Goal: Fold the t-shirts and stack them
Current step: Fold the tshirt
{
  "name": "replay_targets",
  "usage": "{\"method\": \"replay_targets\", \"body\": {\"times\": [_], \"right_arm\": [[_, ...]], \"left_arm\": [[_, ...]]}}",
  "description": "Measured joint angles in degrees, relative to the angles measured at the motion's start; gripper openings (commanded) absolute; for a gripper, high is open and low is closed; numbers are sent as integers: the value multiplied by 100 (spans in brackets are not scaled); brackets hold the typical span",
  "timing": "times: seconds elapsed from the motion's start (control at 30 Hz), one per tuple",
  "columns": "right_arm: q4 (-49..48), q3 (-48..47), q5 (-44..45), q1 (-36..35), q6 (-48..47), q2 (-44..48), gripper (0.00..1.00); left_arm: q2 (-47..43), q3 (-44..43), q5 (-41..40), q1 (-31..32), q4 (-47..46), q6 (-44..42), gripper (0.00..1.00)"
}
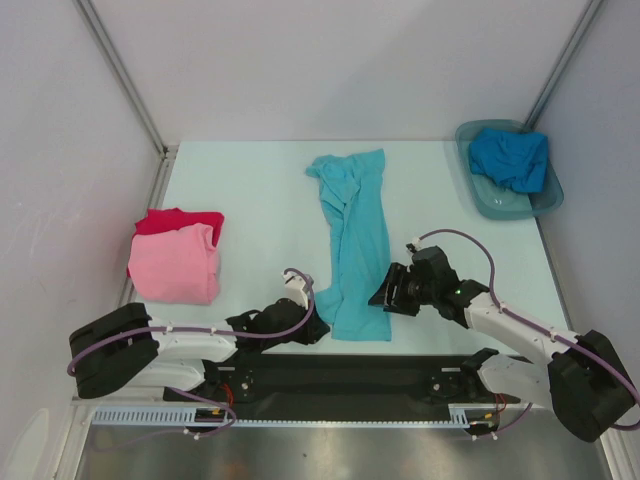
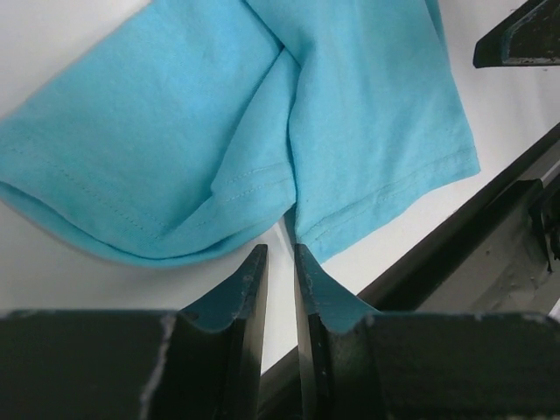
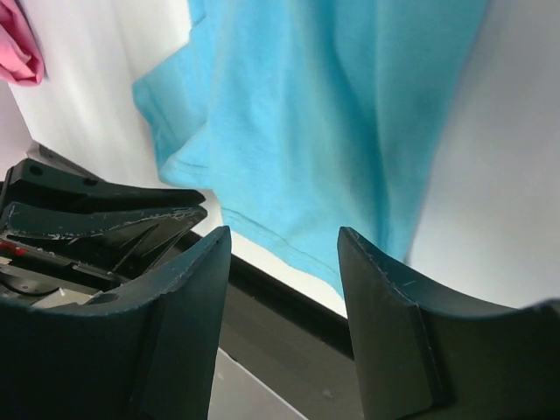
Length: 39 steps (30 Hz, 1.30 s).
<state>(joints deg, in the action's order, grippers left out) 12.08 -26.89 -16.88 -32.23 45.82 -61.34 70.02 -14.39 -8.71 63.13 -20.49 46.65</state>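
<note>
1. the overhead view is bright and even, lit softly from above; the table (image 1: 250, 200) around the turquoise shirt (image 1: 352, 240) looks pale, with no hard glare.
2. only thin, soft shadows edge the shirt's folds and its near end.
3. in the left wrist view the shirt is sharp and its hem stitches are clear; the left gripper (image 2: 278, 255) just below it is dark and slightly soft.
4. in the right wrist view the shirt is blurred and the table to the right of it is washed out white; the right gripper (image 3: 284, 241) below it is almost black, with little detail.
</note>
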Motion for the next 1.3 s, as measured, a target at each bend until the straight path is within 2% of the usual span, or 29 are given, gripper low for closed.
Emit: {"method": "replay_targets", "body": {"times": [0.23, 0.53, 0.87, 1.3], "right_arm": [[-87, -166, 125, -354, 28, -380, 56], [-151, -166, 168, -457, 94, -507, 56], [-173, -153, 212, -457, 101, -507, 56], [-212, -105, 208, -455, 109, -507, 55]], "left_arm": [[-59, 7, 9, 0, -92, 39, 23], [-278, 136, -20, 0, -111, 48, 23], [-1067, 221, -358, 0, 446, 85, 25], [-1176, 216, -614, -2, 986, 90, 25]]}}
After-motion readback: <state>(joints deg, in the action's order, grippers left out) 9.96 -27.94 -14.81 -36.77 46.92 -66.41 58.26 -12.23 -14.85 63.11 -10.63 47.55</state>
